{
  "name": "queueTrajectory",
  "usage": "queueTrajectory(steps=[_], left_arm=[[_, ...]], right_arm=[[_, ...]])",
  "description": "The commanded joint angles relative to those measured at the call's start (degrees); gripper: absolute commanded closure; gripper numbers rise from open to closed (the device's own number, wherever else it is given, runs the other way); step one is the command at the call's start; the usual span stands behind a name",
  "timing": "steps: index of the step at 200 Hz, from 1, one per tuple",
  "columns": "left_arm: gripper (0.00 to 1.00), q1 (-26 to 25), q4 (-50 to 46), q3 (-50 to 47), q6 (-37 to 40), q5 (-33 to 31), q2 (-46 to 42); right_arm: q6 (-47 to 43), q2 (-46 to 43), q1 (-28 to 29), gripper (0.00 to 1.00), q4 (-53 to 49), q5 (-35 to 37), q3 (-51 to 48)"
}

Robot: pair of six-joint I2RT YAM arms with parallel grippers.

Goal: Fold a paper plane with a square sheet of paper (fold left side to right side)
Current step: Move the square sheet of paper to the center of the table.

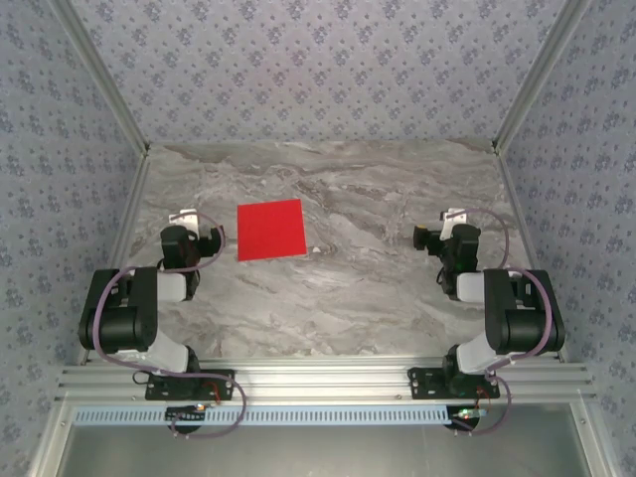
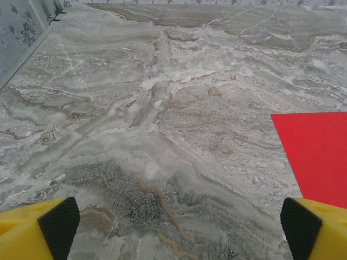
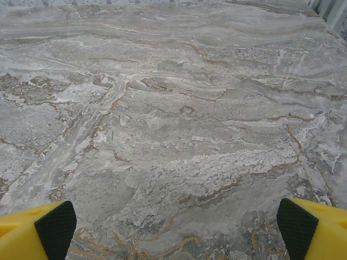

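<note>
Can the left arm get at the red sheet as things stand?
Probably yes. The square sheet of paper lies flat on the table just right of the left gripper, whose jaws stand open, with nothing between them.

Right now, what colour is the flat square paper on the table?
Plain bright red. The thin square sheet of paper shows best in the top external view.

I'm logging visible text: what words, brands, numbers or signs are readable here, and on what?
No text can be read.
The bright red square sheet of paper: plain, unmarked.
The small white patch on the left arm's wrist and the one on the right arm's wrist: too small to tell if printed.
The patterned walls: ornament only.
</note>
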Motion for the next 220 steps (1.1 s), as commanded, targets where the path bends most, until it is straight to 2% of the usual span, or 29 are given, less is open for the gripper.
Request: queueTrajectory(steps=[1,180,198,220], left_arm=[[0.02,0.08,0.06,1.14,0.13,1.17,-0.2],[0.02,0.17,-0.06,1.23,-0.07,0.63,-0.38],[0.02,0.04,-9.03,3.78,-1.11,-1.73,-5.43],[0.02,-0.77,-29.09,9.61,-6.34,-4.8,-15.66]], right_arm=[[-0.23,0.46,-0.31,0.0,1.79,-0.19,0.08],[-0.06,0.43,-0.56,0.0,1.83,-0.54,0.03],[1.6,-2.54,-0.86,0.0,-2.33,2.89,1.38],[7.84,-11.74,-3.43,0.0,-21.27,5.92,6.69]])
